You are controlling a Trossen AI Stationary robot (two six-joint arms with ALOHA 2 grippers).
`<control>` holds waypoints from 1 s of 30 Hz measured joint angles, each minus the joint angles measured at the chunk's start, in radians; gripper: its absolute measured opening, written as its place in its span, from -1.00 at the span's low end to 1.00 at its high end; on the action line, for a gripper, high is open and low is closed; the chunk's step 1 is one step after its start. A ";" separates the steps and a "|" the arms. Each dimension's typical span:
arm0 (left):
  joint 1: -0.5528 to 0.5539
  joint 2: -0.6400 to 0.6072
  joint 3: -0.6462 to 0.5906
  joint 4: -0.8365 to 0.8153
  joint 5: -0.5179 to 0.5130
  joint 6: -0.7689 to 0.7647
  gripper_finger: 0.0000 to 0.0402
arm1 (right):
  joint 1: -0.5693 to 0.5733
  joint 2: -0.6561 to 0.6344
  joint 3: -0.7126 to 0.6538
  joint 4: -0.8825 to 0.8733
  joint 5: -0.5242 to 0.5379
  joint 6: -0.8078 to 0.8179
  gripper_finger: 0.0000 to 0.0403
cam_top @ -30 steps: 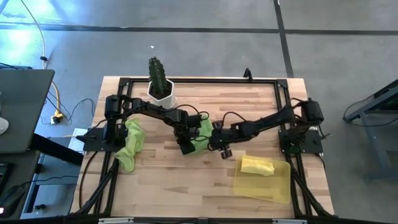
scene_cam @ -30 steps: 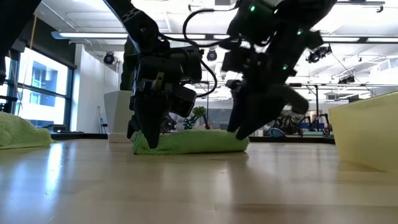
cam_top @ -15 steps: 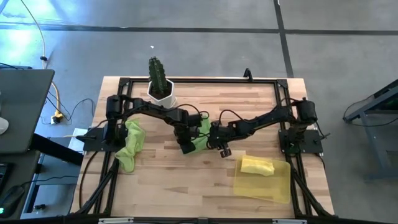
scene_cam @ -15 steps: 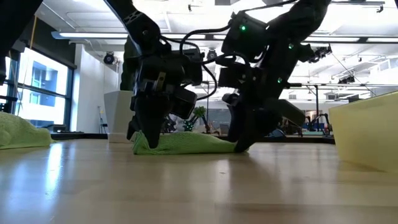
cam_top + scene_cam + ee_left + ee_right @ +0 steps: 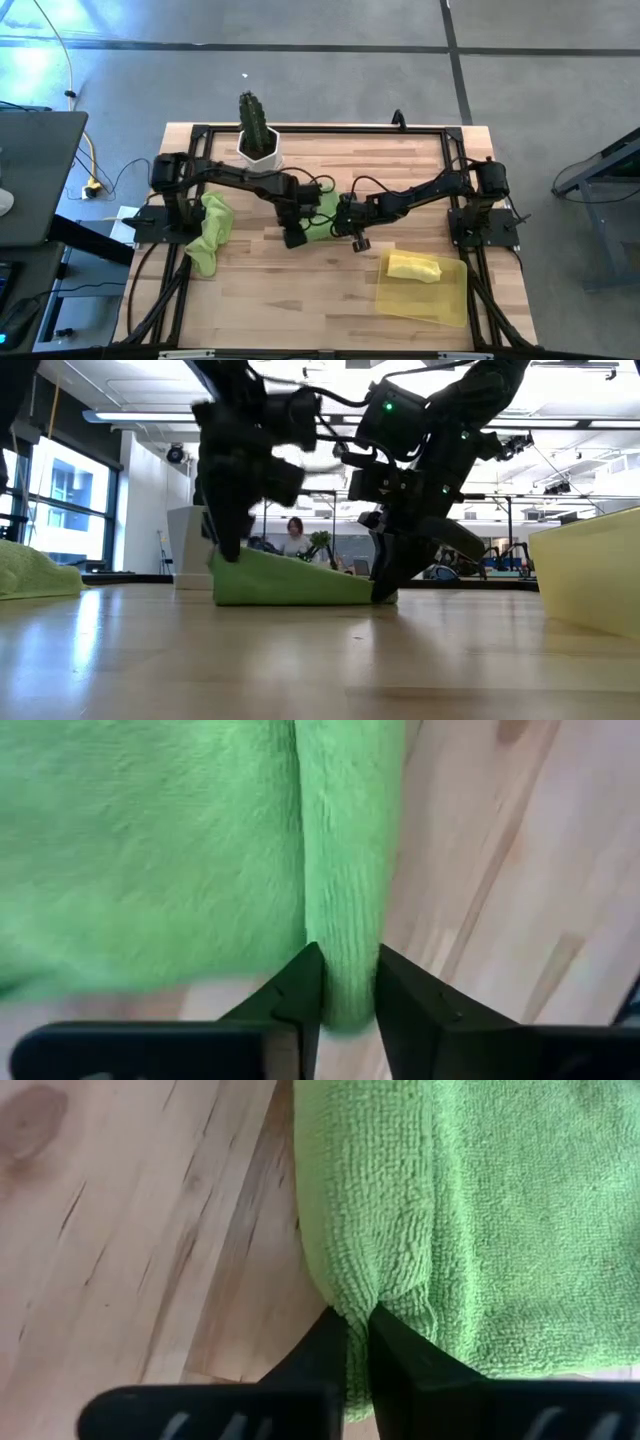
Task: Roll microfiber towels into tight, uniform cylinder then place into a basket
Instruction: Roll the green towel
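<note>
1. Left gripper (image 5: 293, 236) is placed just at 9 o'clock of table (image 5: 300, 300) centre; its jaws are nearly closed, pinching a folded edge of the lime green towel (image 5: 322, 212), as seen in the left wrist view (image 5: 345, 990).
2. Right gripper (image 5: 345, 222) sits just beside it at 3 o'clock; jaws are closed tight on the opposite edge of the same towel (image 5: 400, 1200), with only a thin fold seen between the fingers (image 5: 318, 1350).
3. In the low view, the towel (image 5: 290, 580) is seen as a wedge: the left-gripper (image 5: 228, 550) end is lifted off the wood, the right-gripper (image 5: 385, 592) end is down at the table surface.
4. A 2nd lime green towel (image 5: 210, 232) is lying crumpled at 9 o'clock near the table edge, well apart from both grippers.
5. The yellow towel (image 5: 413, 267) is rolled and lying inside the basket (image 5: 440, 300), at 4 o'clock on the table.
6. A cactus in a white pot (image 5: 258, 145) is standing at 11 o'clock by the far edge.
7. A person (image 5: 294, 536) is seen in the room beyond the table; detail cannot be made out.
</note>
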 joint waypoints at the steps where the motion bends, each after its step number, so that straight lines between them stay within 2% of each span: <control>1: -0.012 -0.014 0.001 -0.009 -0.032 0.012 -0.59 | -0.001 0.000 0.000 0.000 -0.002 0.001 -0.96; 4: -0.058 -0.056 0.000 -0.060 -0.139 0.041 -0.54 | -0.001 0.000 -0.001 -0.001 -0.010 0.001 -0.98; 8: -0.132 -0.098 0.001 -0.044 -0.268 0.062 -0.47 | -0.001 0.000 -0.002 0.000 -0.014 0.004 -0.98; 16: -0.283 -0.079 0.002 -0.018 -0.437 0.033 -0.32 | -0.019 0.000 -0.002 -0.001 -0.044 0.054 -0.99; 22: -0.374 -0.078 0.002 0.054 -0.659 0.092 -0.19 | -0.041 0.000 -0.003 0.005 -0.097 0.080 -1.00; 26: -0.380 -0.067 0.002 0.116 -0.678 0.143 -0.14 | -0.051 0.000 -0.003 0.005 -0.111 0.085 -1.00; 30: -0.365 -0.036 -0.011 0.188 -0.622 0.118 -0.13 | -0.053 0.000 -0.003 0.005 -0.109 0.091 -1.00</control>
